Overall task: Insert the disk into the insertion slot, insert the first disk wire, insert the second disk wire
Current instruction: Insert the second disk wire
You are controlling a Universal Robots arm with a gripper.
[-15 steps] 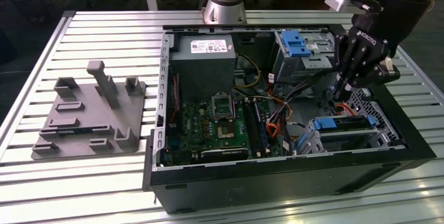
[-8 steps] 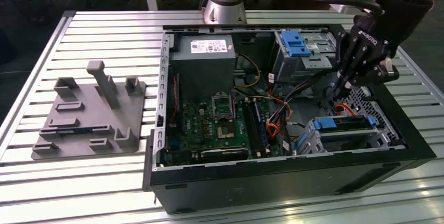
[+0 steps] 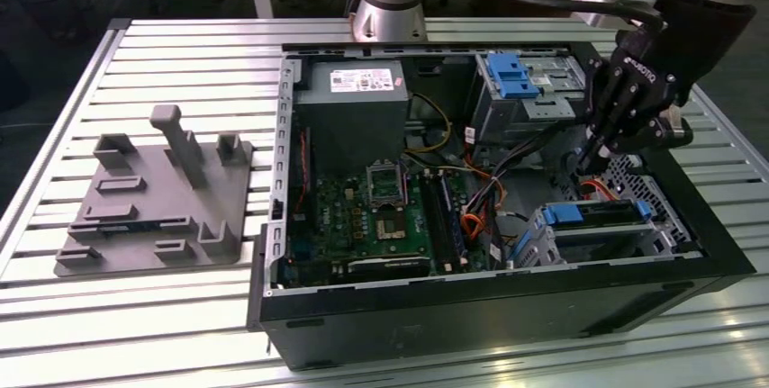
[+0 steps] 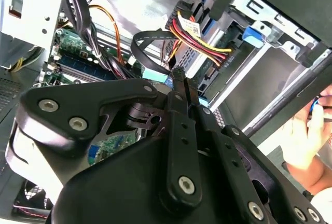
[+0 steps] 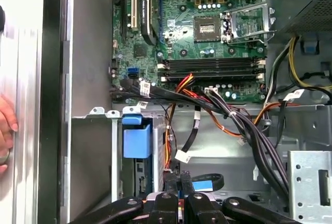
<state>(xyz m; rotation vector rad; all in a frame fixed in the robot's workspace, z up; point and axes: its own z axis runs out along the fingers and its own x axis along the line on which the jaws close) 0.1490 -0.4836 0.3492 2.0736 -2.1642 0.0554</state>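
Observation:
The disk lies in the insertion slot, a perforated silver cage at the case's front on the exterior view's right. Its blue carrier handle faces the motherboard. My gripper hangs just above the disk's back end, shut on the light-blue plug of the second disk wire, whose dark flat cable loops off beside the fingers. The same plug pokes out beside the fingertips in the first wrist view. A piece of the red-orange first disk wire shows under the gripper, by the disk.
A power supply and a motherboard fill the case on the exterior view's left. A taller bay with a blue latch stands behind the gripper. Cable bundles cross the middle. A person's hand rests at the case's edge. A grey fixture lies on the table.

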